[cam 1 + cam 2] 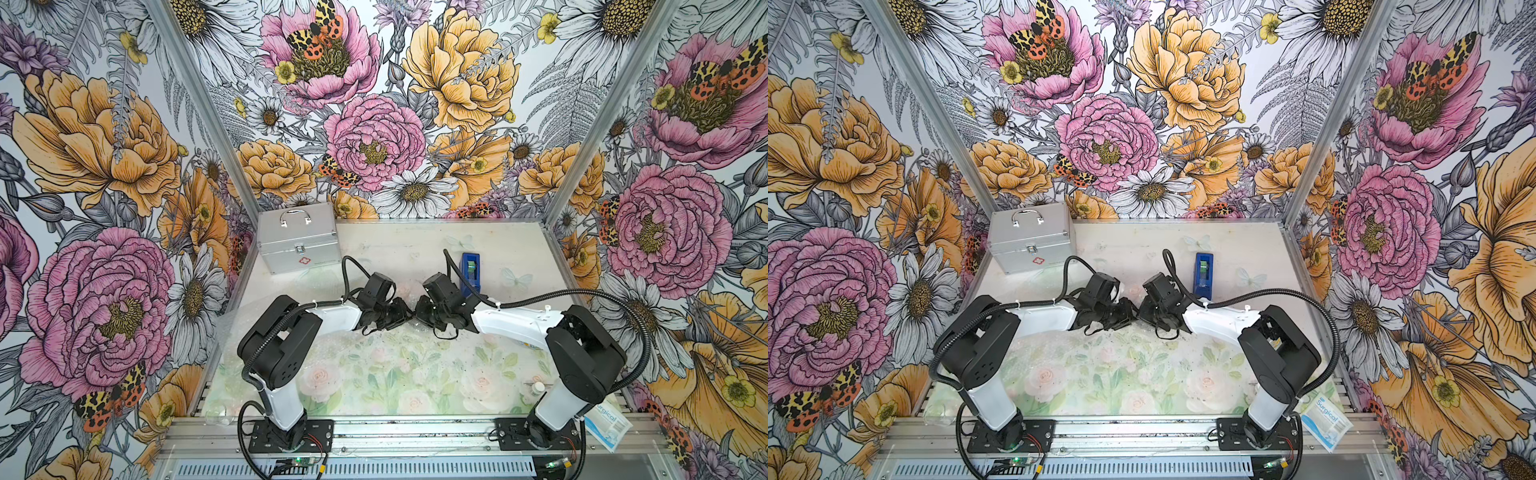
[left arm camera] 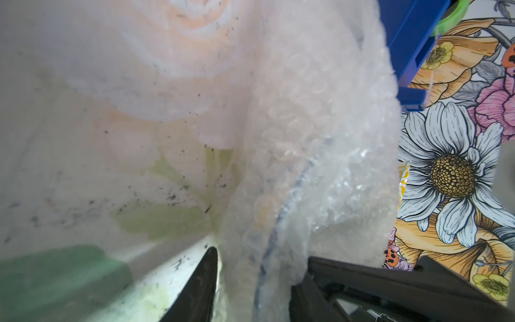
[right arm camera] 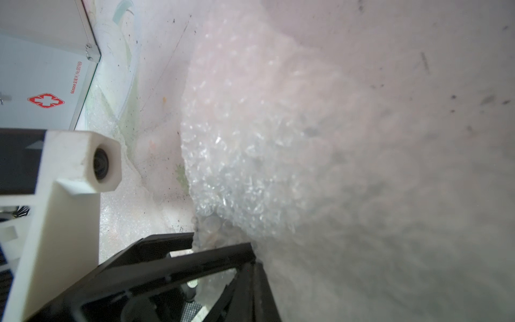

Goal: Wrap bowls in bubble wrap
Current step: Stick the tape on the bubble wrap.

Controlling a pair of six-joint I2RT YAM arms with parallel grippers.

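left gripper (image 2: 260, 253): a wrap (image 2: 320, 167) bundle is seen between part-spread jaws; whether it is pinched cannot be told.
right gripper (image 3: 221, 239): pressed together on a wrap edge.
bowl (image 2: 292, 195): judged inside the bundle at mid-surface (image 1: 374, 249), with a blue rim seen through the wrap.
risk: the fold could be sprung open and the bowl bared if either hold is eased.

White arms (image 1: 513, 322), black joints (image 1: 282, 338), corrugated black cables (image 1: 582, 293)

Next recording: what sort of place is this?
Probably a purpose-built robot recording booth: flower-printed wall panels enclose a pale floral table, and two black-and-white robot arms are mounted on a slotted aluminium rail at its front.
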